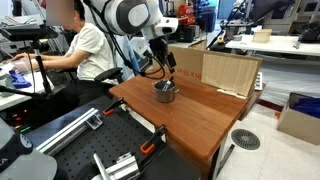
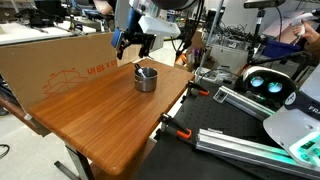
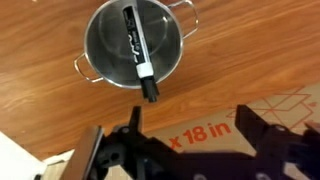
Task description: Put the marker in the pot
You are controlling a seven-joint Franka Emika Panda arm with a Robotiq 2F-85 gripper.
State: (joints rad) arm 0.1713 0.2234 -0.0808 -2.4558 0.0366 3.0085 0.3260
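The silvery pot (image 3: 132, 45) sits on the wooden table, seen from above in the wrist view, with side handles. The marker (image 3: 137, 52), dark with a pale band, lies inside it, leaning with its dark end over the far rim. In both exterior views the pot (image 1: 164, 92) (image 2: 146, 79) stands near the cardboard at the table's back, and the marker (image 2: 144, 70) pokes above its rim. My gripper (image 3: 190, 122) (image 1: 160, 52) (image 2: 135, 40) is open and empty, its fingers spread wide, raised above and just behind the pot.
A cardboard sheet printed "x 18 in" (image 3: 215, 120) stands along the table's back edge (image 2: 60, 75) (image 1: 228, 72). A person (image 1: 85, 45) sits at a desk beside the table. Metal rails and clamps (image 1: 110, 150) lie beyond the table edge.
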